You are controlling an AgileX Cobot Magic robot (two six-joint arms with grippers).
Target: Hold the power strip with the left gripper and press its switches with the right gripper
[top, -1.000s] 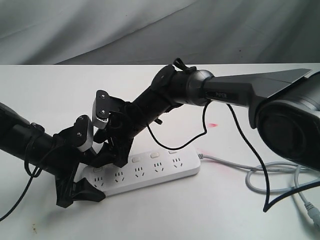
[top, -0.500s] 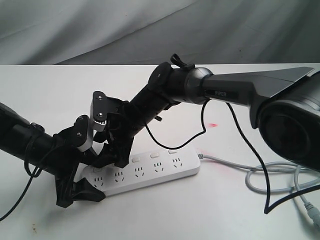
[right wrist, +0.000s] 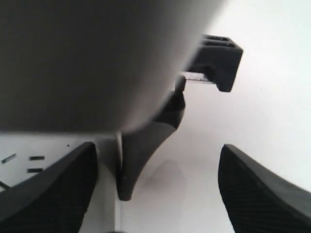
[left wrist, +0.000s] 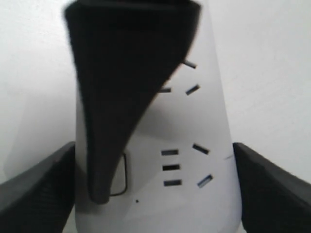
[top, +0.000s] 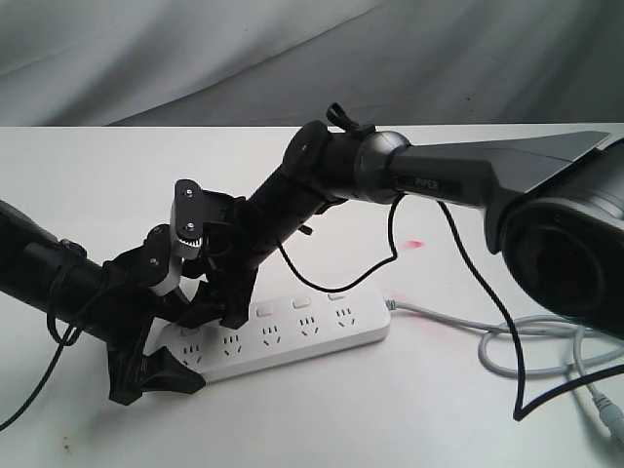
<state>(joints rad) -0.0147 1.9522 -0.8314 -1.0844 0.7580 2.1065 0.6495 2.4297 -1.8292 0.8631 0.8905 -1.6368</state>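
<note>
The white power strip lies on the white table, its cord end pointing right. My left gripper is shut on the strip's left end. In the left wrist view its two fingers press both long sides of the power strip. My right gripper stands open over that same end, and one of its black fingers rests its tip on a switch. Three more switches show uncovered further right. In the right wrist view the right gripper has its fingers wide apart, with a left finger between them.
A grey cord runs from the strip's right end and loops near the table's right edge. A thin black cable hangs from the right arm across it. A small red mark is on the table behind the strip. Grey cloth hangs behind.
The right arm's wrist and its grey-white block have shifted slightly left. The left gripper and the strip have not moved.
</note>
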